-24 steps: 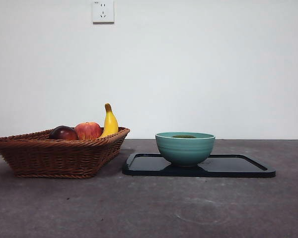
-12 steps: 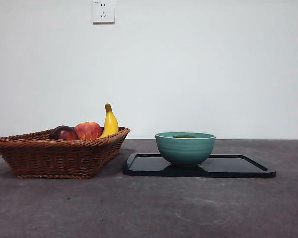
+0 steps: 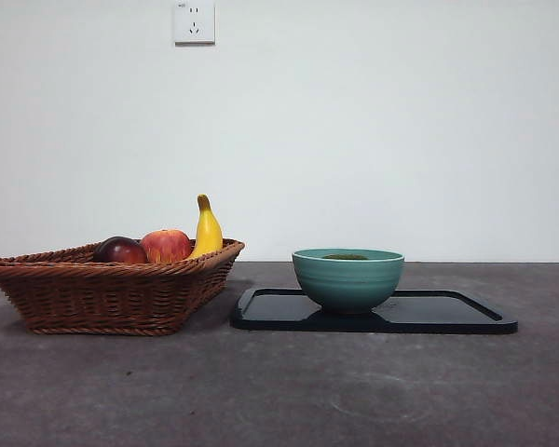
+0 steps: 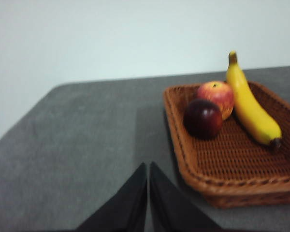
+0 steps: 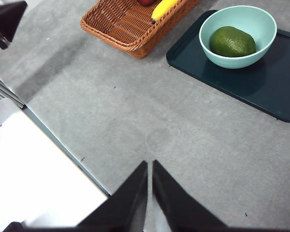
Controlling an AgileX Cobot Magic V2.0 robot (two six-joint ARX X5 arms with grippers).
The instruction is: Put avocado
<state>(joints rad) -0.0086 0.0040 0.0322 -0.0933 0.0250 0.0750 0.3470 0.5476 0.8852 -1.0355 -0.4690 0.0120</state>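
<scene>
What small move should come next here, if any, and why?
Probably none beyond staying parked: the avocado already lies inside the teal bowl on the dark tray, and both the left gripper and the right gripper are shut, empty, and away from it.

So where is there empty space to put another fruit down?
Bare spots: the tray beside the bowl, and the near part of the basket. The bowl is full with the avocado; the basket's far end is crowded.
</scene>
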